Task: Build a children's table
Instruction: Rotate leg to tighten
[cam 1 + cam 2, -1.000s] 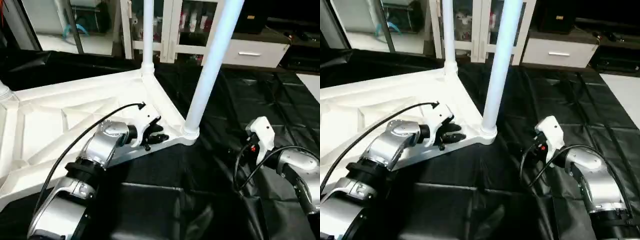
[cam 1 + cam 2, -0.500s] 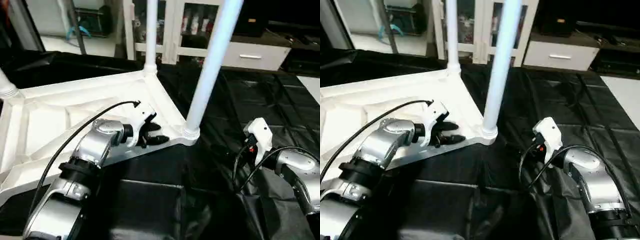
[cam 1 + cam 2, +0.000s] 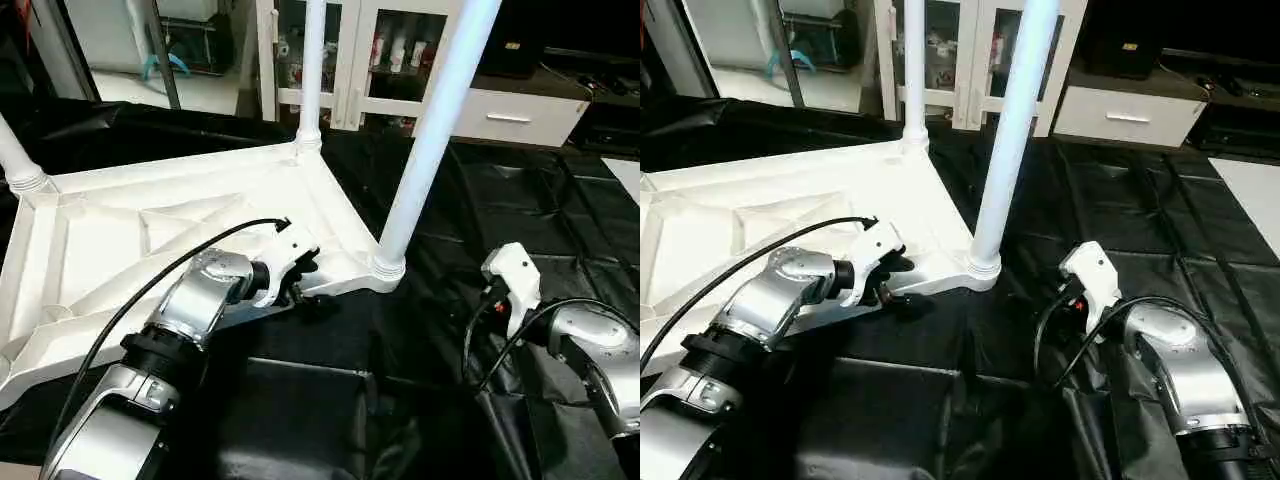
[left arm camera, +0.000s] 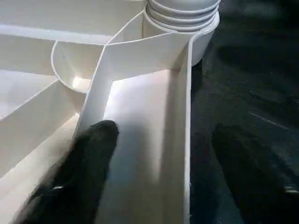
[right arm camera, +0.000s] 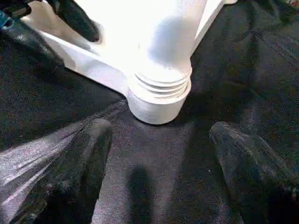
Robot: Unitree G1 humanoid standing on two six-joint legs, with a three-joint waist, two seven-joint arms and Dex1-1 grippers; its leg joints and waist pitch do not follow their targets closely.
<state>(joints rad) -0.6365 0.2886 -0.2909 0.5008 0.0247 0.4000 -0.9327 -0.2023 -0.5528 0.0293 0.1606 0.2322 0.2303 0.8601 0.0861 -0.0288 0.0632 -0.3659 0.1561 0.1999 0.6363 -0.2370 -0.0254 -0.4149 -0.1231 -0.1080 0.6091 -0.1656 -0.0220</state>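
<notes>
The children's table top lay upside down on black sheeting, legs upright in its corner sockets. The left claw stood open astride the top's rim — 1 finger inside. The right claw hung open, near the nearest leg.

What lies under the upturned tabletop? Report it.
Black sheeting spreads out from under the tabletop along its near and right edges. What lies beneath the tabletop's middle is covered by the top itself.
</notes>
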